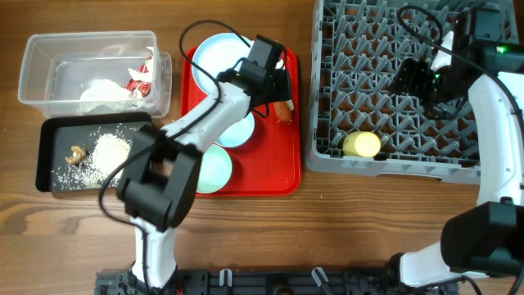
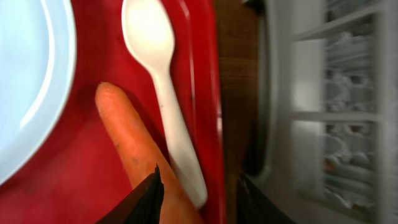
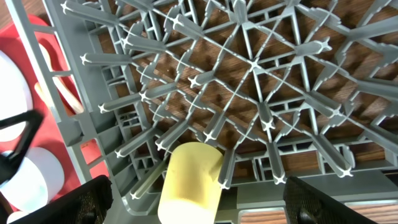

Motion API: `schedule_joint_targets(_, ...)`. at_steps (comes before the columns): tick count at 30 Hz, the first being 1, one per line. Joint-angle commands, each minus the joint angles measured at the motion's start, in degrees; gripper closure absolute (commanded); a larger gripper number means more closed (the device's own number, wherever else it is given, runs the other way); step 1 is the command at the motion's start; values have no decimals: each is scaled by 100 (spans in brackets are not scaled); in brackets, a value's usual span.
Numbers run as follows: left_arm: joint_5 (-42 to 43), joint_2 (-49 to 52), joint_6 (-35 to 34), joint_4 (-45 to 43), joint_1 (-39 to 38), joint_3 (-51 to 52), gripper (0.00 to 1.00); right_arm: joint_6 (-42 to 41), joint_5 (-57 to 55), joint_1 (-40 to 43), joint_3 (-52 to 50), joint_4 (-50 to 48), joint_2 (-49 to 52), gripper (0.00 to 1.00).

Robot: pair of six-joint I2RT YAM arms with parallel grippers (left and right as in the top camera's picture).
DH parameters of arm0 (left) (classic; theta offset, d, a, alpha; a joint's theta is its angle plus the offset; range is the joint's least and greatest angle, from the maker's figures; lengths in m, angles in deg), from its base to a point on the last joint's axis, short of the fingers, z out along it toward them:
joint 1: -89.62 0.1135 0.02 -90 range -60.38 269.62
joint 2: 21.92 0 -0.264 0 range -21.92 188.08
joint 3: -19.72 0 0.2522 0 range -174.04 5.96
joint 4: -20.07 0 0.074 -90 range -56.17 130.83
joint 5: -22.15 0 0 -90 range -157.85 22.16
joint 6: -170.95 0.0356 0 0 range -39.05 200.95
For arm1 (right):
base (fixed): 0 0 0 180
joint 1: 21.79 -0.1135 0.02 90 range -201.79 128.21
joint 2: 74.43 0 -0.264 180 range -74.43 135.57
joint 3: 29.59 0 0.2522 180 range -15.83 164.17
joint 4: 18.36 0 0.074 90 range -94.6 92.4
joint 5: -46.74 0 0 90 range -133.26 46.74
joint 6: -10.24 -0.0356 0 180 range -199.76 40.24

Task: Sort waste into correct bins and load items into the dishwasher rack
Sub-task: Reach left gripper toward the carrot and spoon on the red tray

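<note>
Left gripper (image 2: pixel 200 198): jaws released, nothing held, low over the right strip of the red tray (image 2: pixel 62 180). Its fingers straddle the near end of the carrot (image 2: pixel 124 137) and the handle tip of the white spoon (image 2: pixel 166 99). Those two lie touching side by side, so I can't tell which is the target; the carrot runs under one finger and the spoon handle sits nearer centre. The plate (image 2: pixel 25 81) rim is just beside the carrot's far tip, so the near end is probably chosen for clearance. Right gripper (image 3: pixel 202 202) is also spread wide and empty, hanging over the rack (image 3: pixel 255 62). The yellow cup (image 3: pixel 186 183) lies on its side among the pegs by the rack's front wall, apart from both fingers. It looks loaded, though not upright. Overhead: wrapper (image 1: pixel 141 79) and tissue (image 1: pixel 100 93) are in the clear tub (image 1: pixel 33 65); rice grains (image 1: pixel 110 152) and brown bit (image 1: pixel 78 153) are in the black tray (image 1: pixel 42 156), so dry and food waste are split. Blue bowl (image 1: pixel 239 131) and green bowl (image 1: pixel 211 170) sit on the red tray, not yet racked. My read: the carrot is the last waste item, dishes after.
</note>
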Motion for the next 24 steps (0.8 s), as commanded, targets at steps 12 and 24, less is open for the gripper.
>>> schedule_joint_targets(12,-160,476,-262,177,-20,-26,34,205,74,-9,133,-17,-118,9)
schedule_joint_targets(24,-369,619,-264,155,-20,-26,75,308,74,-9,131,-9,-118,9)
